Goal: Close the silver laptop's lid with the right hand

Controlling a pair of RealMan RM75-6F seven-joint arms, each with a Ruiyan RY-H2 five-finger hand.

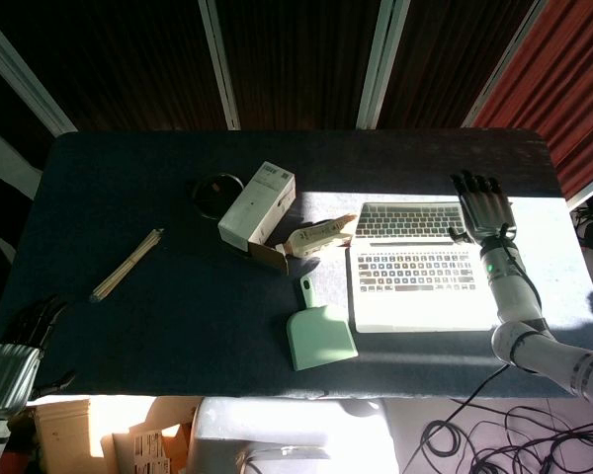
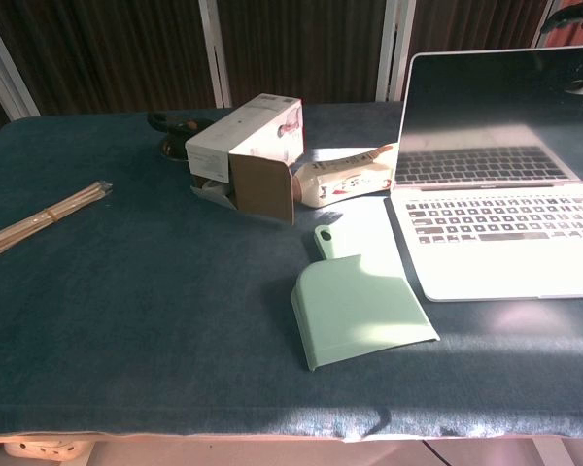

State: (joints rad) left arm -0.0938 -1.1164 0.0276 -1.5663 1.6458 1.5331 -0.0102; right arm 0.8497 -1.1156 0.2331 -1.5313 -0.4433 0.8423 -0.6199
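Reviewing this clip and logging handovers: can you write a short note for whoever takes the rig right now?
Right hand: open, fingers spread, raised at the right end of the upright lid's top edge; contact cannot be told.
Left hand: idle off the table's near left corner, holding nothing.
Silver laptop: open on the table's right side, dark screen upright.
Done: hand brought to the lid.
Left: push the lid down shut.

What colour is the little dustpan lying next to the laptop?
Pale mint green; the dustpan shows best in the chest view.
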